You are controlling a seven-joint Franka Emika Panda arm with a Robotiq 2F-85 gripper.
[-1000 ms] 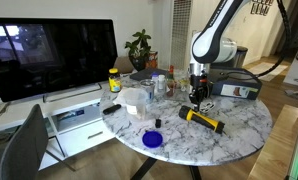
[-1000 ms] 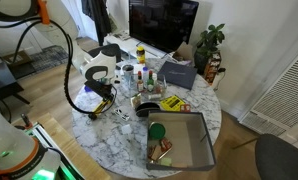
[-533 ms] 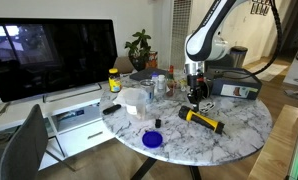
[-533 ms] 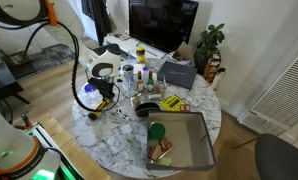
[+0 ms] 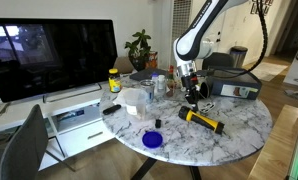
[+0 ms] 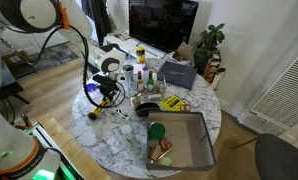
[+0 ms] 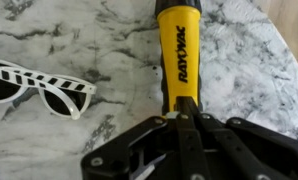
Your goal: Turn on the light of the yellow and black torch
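Note:
The yellow and black torch (image 5: 202,120) lies flat on the marble table (image 5: 239,135), and it also shows in an exterior view (image 6: 97,110). In the wrist view its yellow body (image 7: 179,50) runs straight up from my fingers, with its near end hidden under them. My gripper (image 5: 192,98) hangs just above the torch's end nearest the table's middle. In the wrist view the gripper (image 7: 185,114) has both fingers pressed together over the torch, with nothing between them. Whether the fingertips touch the torch cannot be told.
White sunglasses (image 7: 44,90) lie beside the torch. A blue lid (image 5: 152,139) sits near the front edge, with a white bowl (image 5: 136,97), a yellow-lidded jar (image 5: 114,80) and several bottles behind. A grey tray (image 6: 189,150) holds items. A monitor (image 5: 54,55) stands nearby.
The arm has leaned over and the gripper has tilted, staying above the torch's end. The torch has not moved.

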